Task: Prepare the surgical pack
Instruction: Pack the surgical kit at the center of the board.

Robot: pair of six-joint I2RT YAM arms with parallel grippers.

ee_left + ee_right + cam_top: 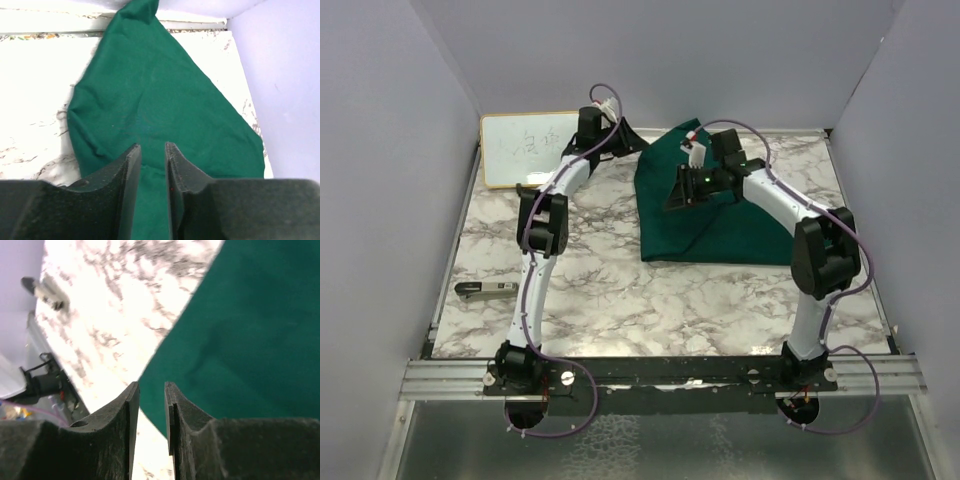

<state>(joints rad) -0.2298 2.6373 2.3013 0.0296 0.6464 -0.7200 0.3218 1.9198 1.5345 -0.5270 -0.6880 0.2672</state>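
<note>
Left claw (152,147): clenched to a slit with green cloth showing through the gap. Looks to me like it's hovering over the left edge of the drape (720,225), upper middle of the top view, probably to pull a fold.
Drape: rumpled on the marble table (600,280), right of centre.
Right claw (151,385): over the drape's edge, jaws nearly together. It hasn't got any cloth.

We see open bench (650,300) across the near half, while the green cloth (720,235) fills the far right, a whiteboard (525,150) the far-left corner, and a small tool (488,289) the left edge.
</note>
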